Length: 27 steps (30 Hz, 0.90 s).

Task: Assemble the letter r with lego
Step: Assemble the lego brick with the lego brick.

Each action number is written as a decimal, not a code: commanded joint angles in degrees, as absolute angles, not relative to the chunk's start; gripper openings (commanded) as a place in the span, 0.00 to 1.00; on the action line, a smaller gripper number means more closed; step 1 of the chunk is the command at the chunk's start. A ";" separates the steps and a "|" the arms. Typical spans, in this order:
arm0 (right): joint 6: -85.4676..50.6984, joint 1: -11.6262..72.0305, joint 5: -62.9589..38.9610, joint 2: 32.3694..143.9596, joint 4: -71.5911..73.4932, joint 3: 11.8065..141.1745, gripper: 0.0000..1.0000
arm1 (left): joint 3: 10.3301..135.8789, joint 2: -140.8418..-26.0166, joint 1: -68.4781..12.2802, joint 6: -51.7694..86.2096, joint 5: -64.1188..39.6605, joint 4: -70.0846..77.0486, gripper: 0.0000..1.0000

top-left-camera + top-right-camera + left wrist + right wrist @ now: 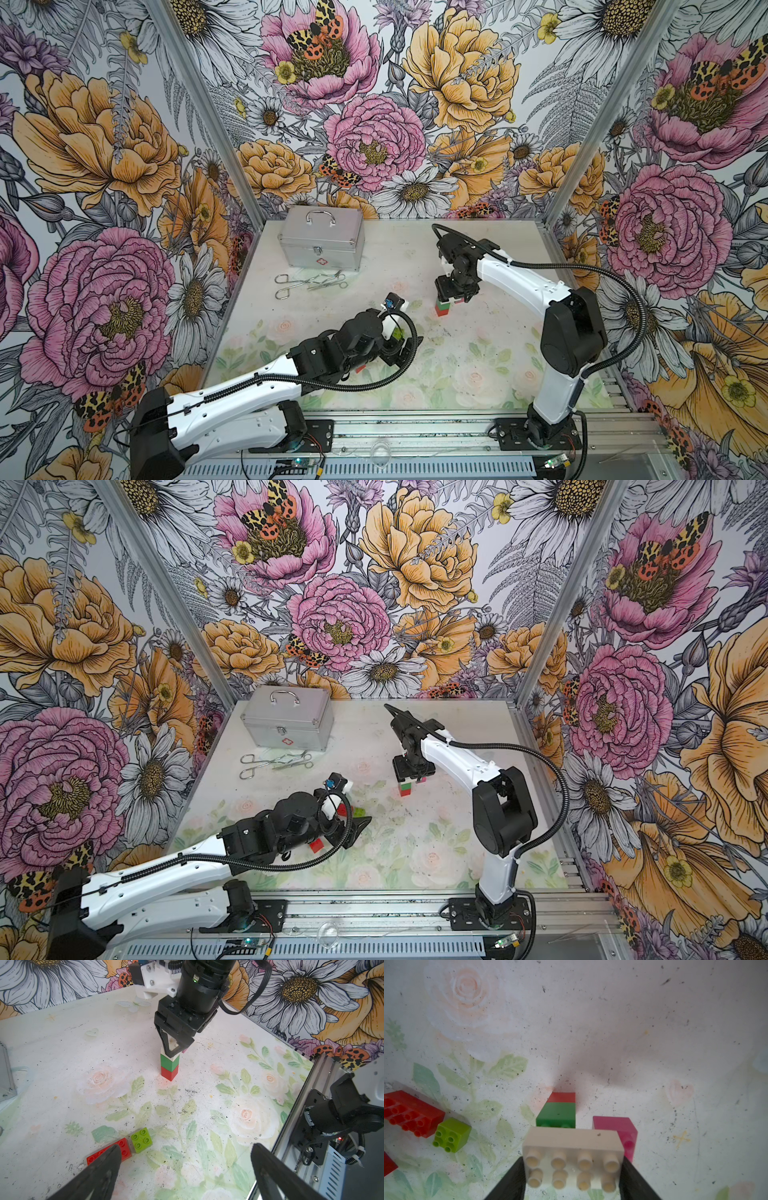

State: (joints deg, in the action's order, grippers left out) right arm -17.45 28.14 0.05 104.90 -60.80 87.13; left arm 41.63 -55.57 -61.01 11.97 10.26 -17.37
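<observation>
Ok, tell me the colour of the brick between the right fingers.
White brick, clearest in the right wrist view.

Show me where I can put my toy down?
Bare table: in front of the brick tower toward the right arm's base, and at the back between silver case and that arm. Crowded: forceps by the case; red brick and lime brick by the left gripper.

bare table (187,1105) lies open between the brick tower (169,1067) and the lime brick (141,1140).
</observation>
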 commanded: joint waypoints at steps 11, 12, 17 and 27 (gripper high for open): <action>-16.31 27.38 -0.44 105.88 -61.09 83.96 0.40 | 42.99 -56.69 -60.85 11.25 9.85 -16.61 0.99; -16.26 27.30 -0.51 106.14 -61.11 83.79 0.40 | 42.93 -56.83 -60.78 11.23 9.85 -16.42 0.99; -15.83 27.22 -0.88 106.65 -61.44 82.73 0.40 | 42.51 -56.95 -60.80 11.30 9.60 -16.17 0.99; -15.27 26.91 -0.46 105.30 -63.09 83.32 0.40 | 42.73 -57.19 -59.73 10.23 8.50 -15.73 0.99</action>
State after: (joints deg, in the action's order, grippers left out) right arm -16.36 27.38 -1.19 104.18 -59.33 85.54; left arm 41.63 -56.90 -60.31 11.49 9.80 -17.23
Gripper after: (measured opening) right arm 0.646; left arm 0.988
